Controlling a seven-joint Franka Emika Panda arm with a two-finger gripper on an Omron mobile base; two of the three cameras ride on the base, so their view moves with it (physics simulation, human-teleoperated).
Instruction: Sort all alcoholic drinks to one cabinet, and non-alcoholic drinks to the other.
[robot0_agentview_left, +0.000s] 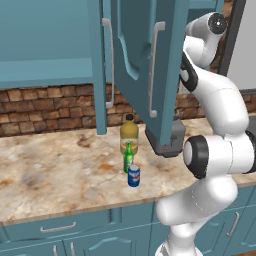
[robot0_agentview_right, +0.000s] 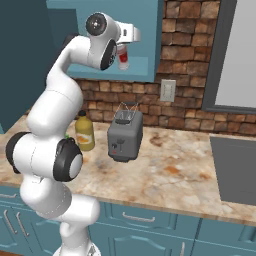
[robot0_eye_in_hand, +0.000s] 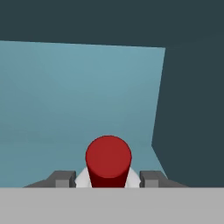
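Three drinks stand close together on a mottled stone tabletop (robot0_agentview_left: 60, 170) in the left base view: a big yellow juice bottle (robot0_agentview_left: 129, 134) with a black cap at the back, a slim green bottle (robot0_agentview_left: 128, 158) just in front of it, and a short blue soda can (robot0_agentview_left: 133, 175) nearest the front edge. Behind them runs a brick wall (robot0_agentview_left: 45, 107). Teal wall cabinets hang above, and one open cabinet door (robot0_agentview_left: 145, 70) swings out over the tabletop. Bare stone lies to the left of the drinks.

From the right base view, the white arm reaches up into an open teal wall cabinet (robot0_agentview_right: 145, 70). The hand (robot0_agentview_right: 123, 56) sits at the cabinet's lower shelf, closed around a small bottle with a red cap (robot0_agentview_right: 123, 57). Below, a grey toaster (robot0_agentview_right: 125, 136) stands on the tabletop, with the juice bottle to its left and a dark cooktop (robot0_agentview_right: 235, 170) far right.

Looking along the hand, the two fingers grip the red-capped bottle from both sides, against the cabinet's pale teal back wall (robot0_eye_in_hand: 78, 92), with a darker side wall (robot0_eye_in_hand: 192, 113) at right.
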